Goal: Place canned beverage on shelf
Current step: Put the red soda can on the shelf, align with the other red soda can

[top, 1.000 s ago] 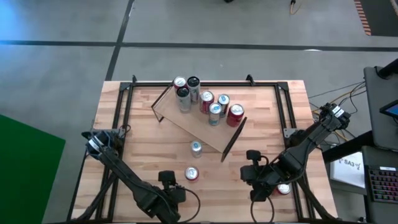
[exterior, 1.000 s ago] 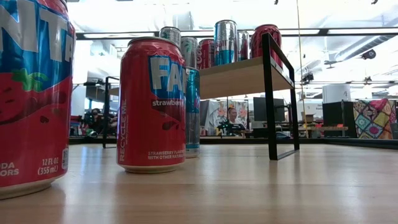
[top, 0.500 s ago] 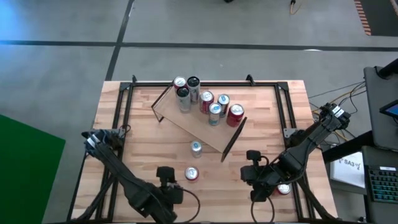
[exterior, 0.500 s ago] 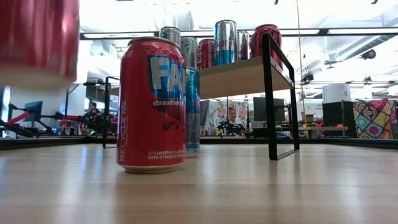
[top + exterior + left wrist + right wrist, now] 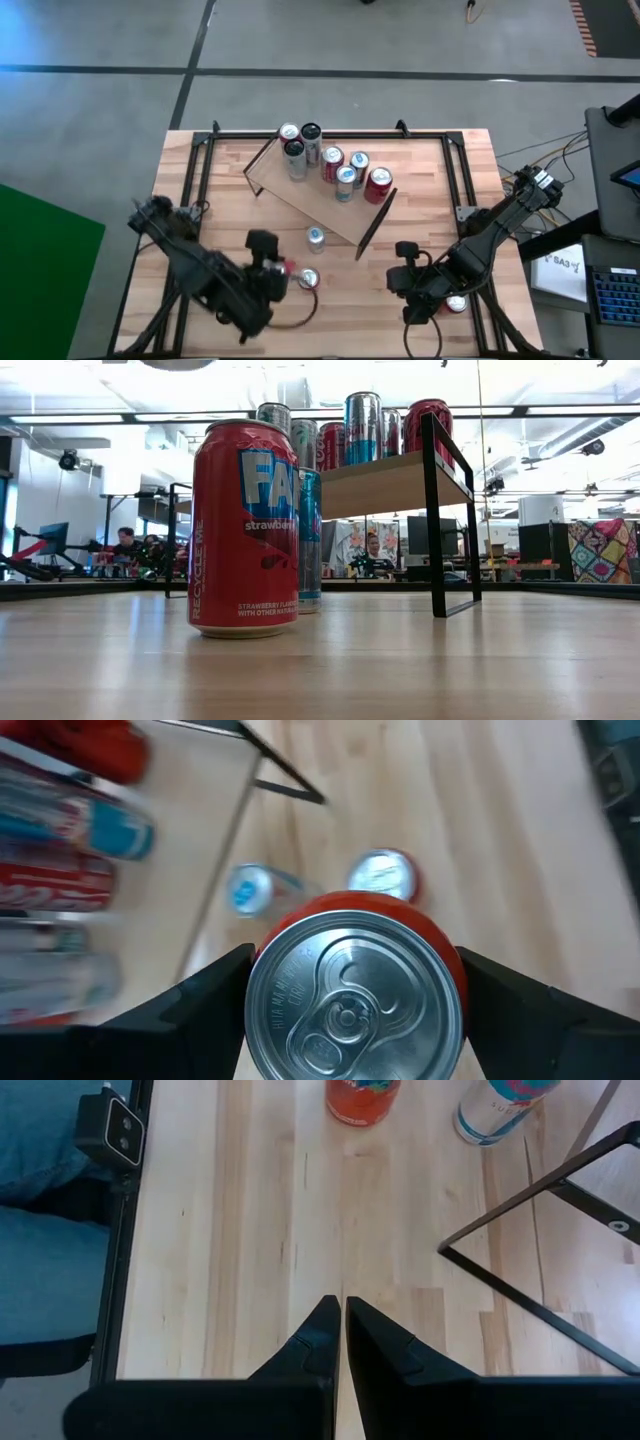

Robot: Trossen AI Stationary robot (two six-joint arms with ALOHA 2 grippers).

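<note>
**A:** Which step is this? Looks like the left pincer (image 5: 352, 982) is pinching a red can (image 5: 355, 985) and has it up off the counter (image 5: 440, 200), near the front-left.

**B:** Yeah, carry stage I'd say. Shelf (image 5: 318, 202) sits diagonally mid-counter, seven cans on it already. Next it needs to swing toward the shelf, pick a free patch of plank, and set the can down upright without bumping the row.

**A:** And the right pincer (image 5: 342, 1320)?

**B:** Pressed together, parked front-right. Another red can (image 5: 308, 280) and a blue can (image 5: 315, 237) wait on the counter.
</note>
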